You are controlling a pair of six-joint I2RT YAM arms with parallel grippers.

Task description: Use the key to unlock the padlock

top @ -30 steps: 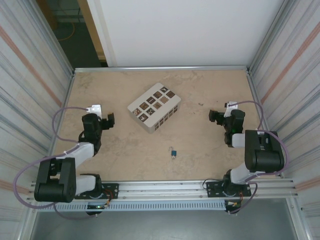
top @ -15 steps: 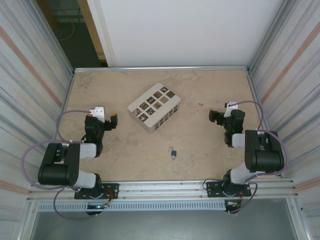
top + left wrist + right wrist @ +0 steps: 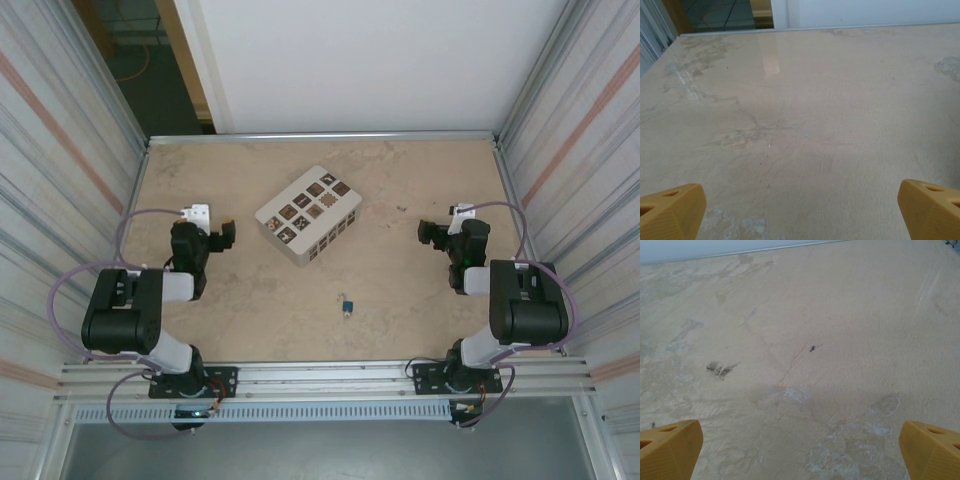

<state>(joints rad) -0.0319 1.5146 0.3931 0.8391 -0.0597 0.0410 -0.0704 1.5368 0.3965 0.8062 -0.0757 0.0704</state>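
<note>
The padlock (image 3: 346,305) is a tiny brass piece with a bluish end, lying on the table near the front middle. I cannot make out the key; it is too small to tell apart from the padlock. My left gripper (image 3: 222,237) hovers over the left side of the table, open, well to the back left of the padlock. In the left wrist view its yellow fingertips (image 3: 670,212) stand wide apart over bare tabletop. My right gripper (image 3: 430,233) is open at the right side, with its yellow fingertips (image 3: 669,449) spread over bare, stained tabletop.
A white box (image 3: 307,214) with dark square tags sits behind the padlock, between the two grippers. Corrugated metal walls (image 3: 60,190) close in the table on both sides. Purple cables (image 3: 62,295) loop off each arm.
The left arm has folded back and raised its elbow, and its gripper has shifted slightly toward the back right. The right arm and the padlock have not moved.
</note>
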